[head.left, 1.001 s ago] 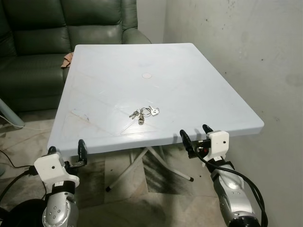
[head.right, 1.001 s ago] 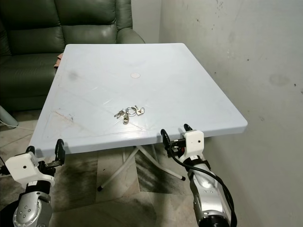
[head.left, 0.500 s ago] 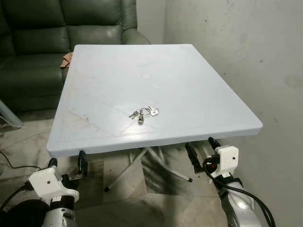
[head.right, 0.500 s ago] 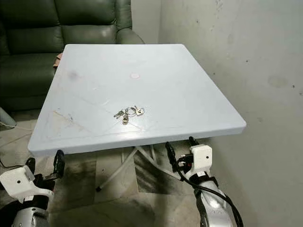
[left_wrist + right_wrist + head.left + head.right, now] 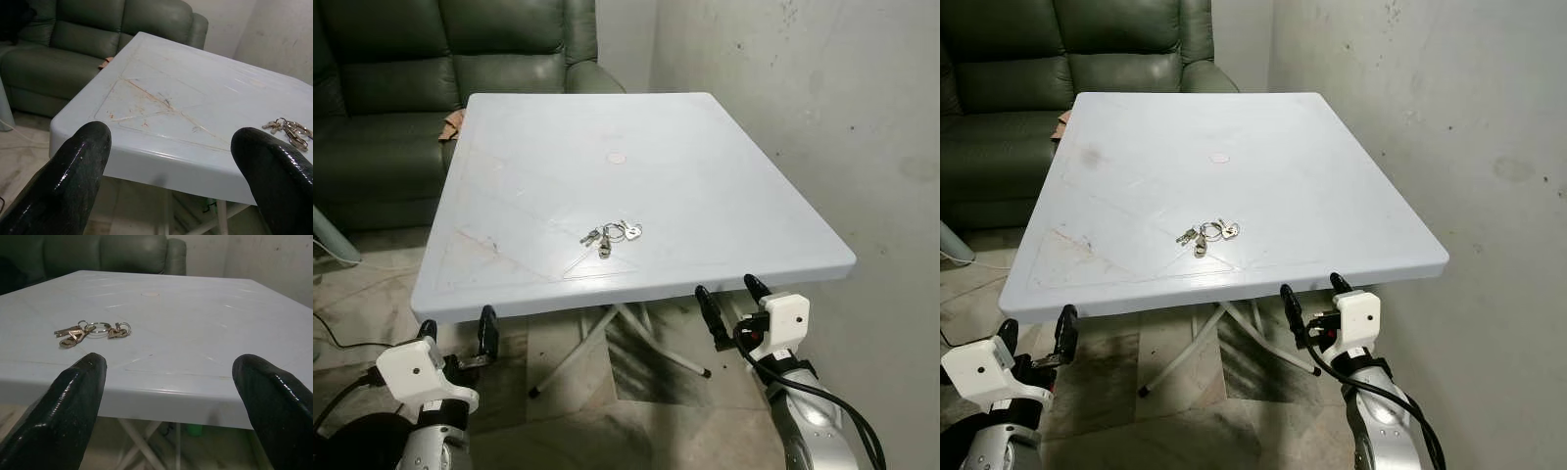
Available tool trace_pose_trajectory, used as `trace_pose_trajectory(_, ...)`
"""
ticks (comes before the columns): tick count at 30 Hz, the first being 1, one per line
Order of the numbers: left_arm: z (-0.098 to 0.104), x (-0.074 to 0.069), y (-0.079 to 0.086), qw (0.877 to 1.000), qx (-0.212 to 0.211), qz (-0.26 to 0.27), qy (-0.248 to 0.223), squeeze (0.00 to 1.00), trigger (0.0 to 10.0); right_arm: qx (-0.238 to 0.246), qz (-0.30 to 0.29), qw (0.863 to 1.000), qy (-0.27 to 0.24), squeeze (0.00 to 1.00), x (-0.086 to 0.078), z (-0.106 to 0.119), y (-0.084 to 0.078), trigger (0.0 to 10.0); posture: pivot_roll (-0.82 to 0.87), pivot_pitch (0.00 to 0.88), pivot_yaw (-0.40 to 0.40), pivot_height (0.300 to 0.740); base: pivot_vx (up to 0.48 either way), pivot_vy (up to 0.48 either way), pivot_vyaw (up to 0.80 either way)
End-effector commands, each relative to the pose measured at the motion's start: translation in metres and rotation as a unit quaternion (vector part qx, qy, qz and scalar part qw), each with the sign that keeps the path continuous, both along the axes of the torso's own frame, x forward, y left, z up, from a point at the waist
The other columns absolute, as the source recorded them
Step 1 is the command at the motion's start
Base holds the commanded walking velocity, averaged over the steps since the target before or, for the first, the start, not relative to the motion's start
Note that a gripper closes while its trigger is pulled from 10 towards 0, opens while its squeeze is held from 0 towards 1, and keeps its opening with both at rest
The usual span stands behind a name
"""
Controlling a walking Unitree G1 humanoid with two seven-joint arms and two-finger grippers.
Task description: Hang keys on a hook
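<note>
Both claws spread: left claw (image 5: 458, 335), right claw (image 5: 732, 298); keys (image 5: 611, 234) small, count unclear on table (image 5: 724, 176).

Silver arms, white wrist housings
Left hand (image 5: 454, 331) and right hand (image 5: 729, 301): glossy black fingers, black cables looping along forearms

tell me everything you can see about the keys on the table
The keys are a small bunch of silvery metal keys joined by linked rings, lying flat and spread out on the pale blue table, near its front edge, about midway across. Only the tabletop touches them; both pincers sit a little higher, in front of the table.
</note>
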State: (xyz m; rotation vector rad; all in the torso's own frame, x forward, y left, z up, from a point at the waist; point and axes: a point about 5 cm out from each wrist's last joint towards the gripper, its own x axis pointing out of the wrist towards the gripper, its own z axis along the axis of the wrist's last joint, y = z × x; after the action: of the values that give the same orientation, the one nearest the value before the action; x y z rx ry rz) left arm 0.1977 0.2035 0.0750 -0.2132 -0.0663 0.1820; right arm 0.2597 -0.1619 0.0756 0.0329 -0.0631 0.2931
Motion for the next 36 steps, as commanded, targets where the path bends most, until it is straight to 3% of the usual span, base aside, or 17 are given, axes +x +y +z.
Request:
trace_pose_trajectory(1,0.004,0.0021,-0.0016,1.0,0.001,-0.006,-0.006,0.0,10.0,0.001,0.011,1.0,-0.004,0.0,0.0009,0.0041,0.0033,10.0,-0.01,0.0,-0.045,0.74,0.0,0.0,0.0)
trace_pose_trajectory(9,0.0062,0.0041,-0.0043,1.0,0.005,-0.013,-0.01,0.0,10.0,0.001,0.013,1.0,-0.005,0.0,0.0021,0.006,0.0045,10.0,-0.01,0.0,-0.046,0.74,0.0,0.0,0.0)
trace_pose_trajectory(36,0.0065,0.0066,-0.0081,1.0,0.007,-0.022,-0.007,0.0,10.0,-0.007,0.019,1.0,-0.002,0.0,0.0022,0.0064,0.005,10.0,-0.01,0.0,-0.047,0.74,0.345,0.0,0.0)
